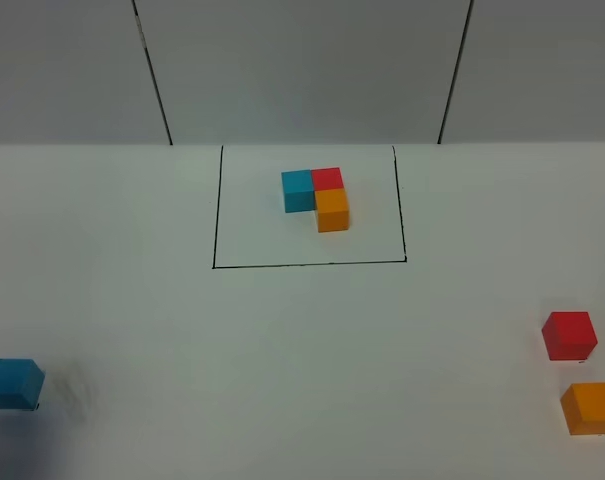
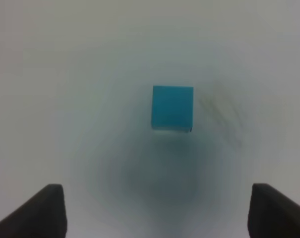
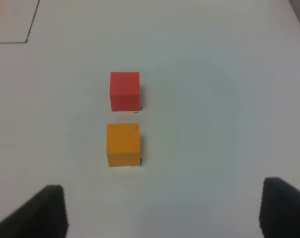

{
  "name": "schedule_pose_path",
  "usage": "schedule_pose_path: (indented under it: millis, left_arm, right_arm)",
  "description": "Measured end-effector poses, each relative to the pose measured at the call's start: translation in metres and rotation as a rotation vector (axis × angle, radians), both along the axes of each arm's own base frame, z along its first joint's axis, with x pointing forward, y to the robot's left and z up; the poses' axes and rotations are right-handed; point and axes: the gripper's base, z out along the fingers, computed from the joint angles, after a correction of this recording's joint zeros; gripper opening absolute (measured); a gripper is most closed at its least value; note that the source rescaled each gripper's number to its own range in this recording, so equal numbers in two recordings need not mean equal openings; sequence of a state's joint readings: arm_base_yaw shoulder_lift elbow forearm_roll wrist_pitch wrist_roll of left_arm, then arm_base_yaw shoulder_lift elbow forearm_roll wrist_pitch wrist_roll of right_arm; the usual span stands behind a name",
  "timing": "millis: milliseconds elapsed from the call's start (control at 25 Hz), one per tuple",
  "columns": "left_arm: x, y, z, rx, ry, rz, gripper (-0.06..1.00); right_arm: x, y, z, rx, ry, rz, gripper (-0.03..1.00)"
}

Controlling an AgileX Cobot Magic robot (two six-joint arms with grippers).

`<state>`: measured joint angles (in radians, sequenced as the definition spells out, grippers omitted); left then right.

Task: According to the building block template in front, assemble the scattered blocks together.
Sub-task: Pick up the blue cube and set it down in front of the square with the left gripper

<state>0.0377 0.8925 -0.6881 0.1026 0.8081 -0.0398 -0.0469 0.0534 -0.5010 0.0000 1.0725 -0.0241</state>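
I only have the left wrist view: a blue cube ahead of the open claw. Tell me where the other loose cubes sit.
Observer: The red cube and orange cube sit apart at the high view's far right, red farther back.
Operator: Describe the template.
Observer: The template is an L inside a black frame: blue left, red right, orange in front of red.
Operator: Report the right claw.
Observer: The right claw is open, empty, facing those cubes.
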Motion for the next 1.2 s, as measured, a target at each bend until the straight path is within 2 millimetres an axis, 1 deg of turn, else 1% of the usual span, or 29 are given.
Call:
schedule_pose_path:
  millis: [160, 320, 480, 640, 800, 1040, 1200]
  left_arm:
    - [0.017, 0.001, -0.011, 0.0, 0.063, -0.001, 0.81]
    - [0.035, 0.001, -0.014, -0.002, 0.091, -0.003, 0.81]
    - [0.056, 0.002, -0.011, -0.003, 0.108, -0.002, 0.81]
    - [0.071, 0.003, -0.005, -0.002, 0.105, -0.001, 0.81]
    - [0.079, 0.003, -0.006, -0.003, 0.118, -0.001, 0.81]
    - [0.088, 0.003, -0.021, -0.005, 0.186, 0.0, 0.81]
    - [0.092, 0.004, -0.024, -0.005, 0.18, -0.003, 0.81]
  right_arm:
    - [0.0, 0.0, 0.0, 0.0, 0.0, 0.0, 0.62]
    - [0.0, 0.0, 0.0, 0.0, 0.0, 0.0, 0.62]
    - [0.0, 0.0, 0.0, 0.0, 0.0, 0.0, 0.62]
    - [0.0, 0.0, 0.0, 0.0, 0.0, 0.0, 0.62]
    - [0.0, 0.0, 0.0, 0.0, 0.0, 0.0, 0.62]
    - [0.0, 0.0, 0.0, 0.0, 0.0, 0.0, 0.62]
    - [0.0, 0.0, 0.0, 0.0, 0.0, 0.0, 0.62]
